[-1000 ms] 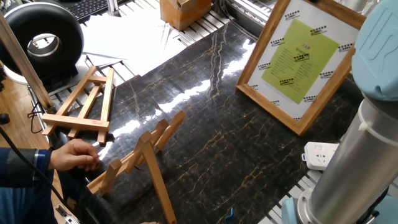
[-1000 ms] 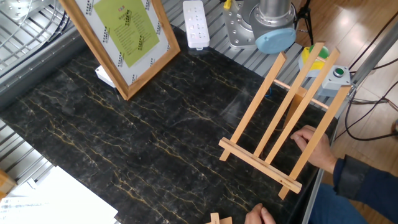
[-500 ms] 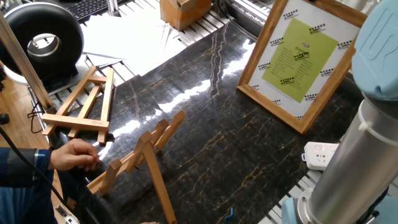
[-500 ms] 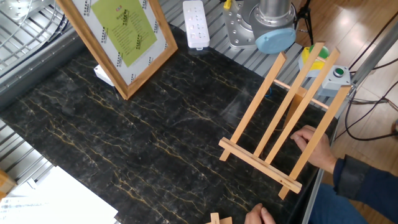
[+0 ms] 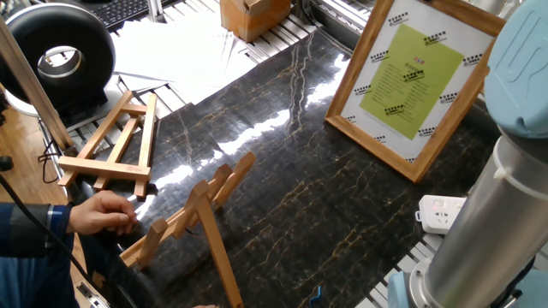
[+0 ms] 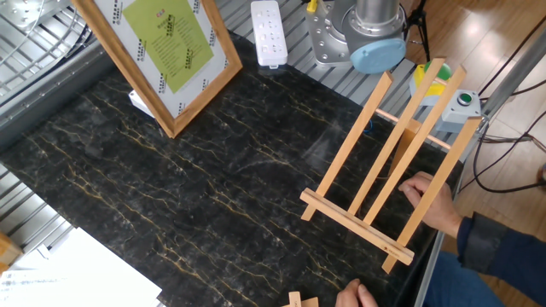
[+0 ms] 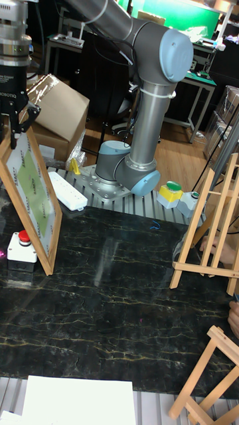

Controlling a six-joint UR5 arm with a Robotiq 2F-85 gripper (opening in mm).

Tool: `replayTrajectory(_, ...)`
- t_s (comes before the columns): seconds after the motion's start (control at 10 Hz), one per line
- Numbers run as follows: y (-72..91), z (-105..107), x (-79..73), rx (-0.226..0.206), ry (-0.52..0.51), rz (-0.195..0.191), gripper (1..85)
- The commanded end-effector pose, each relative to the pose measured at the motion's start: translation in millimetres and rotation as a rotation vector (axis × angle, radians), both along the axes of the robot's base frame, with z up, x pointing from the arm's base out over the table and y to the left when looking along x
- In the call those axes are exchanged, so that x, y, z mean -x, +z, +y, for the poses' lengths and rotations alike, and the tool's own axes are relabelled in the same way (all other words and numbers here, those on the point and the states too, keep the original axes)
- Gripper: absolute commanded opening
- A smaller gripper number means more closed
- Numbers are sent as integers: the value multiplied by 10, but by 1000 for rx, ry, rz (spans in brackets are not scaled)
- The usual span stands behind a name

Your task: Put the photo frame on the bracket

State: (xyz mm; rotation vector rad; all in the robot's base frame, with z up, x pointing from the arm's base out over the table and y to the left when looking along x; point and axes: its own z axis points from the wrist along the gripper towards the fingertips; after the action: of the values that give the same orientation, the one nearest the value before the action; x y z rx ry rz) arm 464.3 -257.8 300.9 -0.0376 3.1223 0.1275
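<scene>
We are holding the photo frame [image 7: 30, 189] by its top edge, the gripper [image 7: 13, 129] with its jaws closed down over the upper rail. The frame is hanging tilted, its lowest corner just above or grazing the desk [image 6: 213, 196]; we cannot tell which. It is sitting well apart from the bracket [image 6: 388, 162], at the opposite side of the desk.

The risk we are judging: a broad flat frame pinched at one point may swing or twist in the jaws during the carry, catching a corner on the desk or knocking the thin slats of the bracket. A person's hand [image 6: 431, 198] is resting on the bracket, just beside where the frame must land.

The frame is smooth light wood around a white sheet with a yellow-green panel. The bracket is pale wood, four long slats over a ledge bar. The desk is glossy black marble with gold veining. A white power strip [image 6: 270, 32] is lying near the frame, beside the robot's base.
</scene>
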Motion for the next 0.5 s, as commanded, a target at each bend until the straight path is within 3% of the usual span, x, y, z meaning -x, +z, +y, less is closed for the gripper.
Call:
replayTrajectory(0.0, 16, 55, -38, -30, 3, -7, 10)
replayTrajectory(0.1, 14, 43, -34, -25, 5, -6, 10)
replayTrajectory(0.2, 25, 126, -31, -58, -20, -2, 10)
replayTrajectory(0.4, 28, 150, -39, -67, -46, -2, 10)
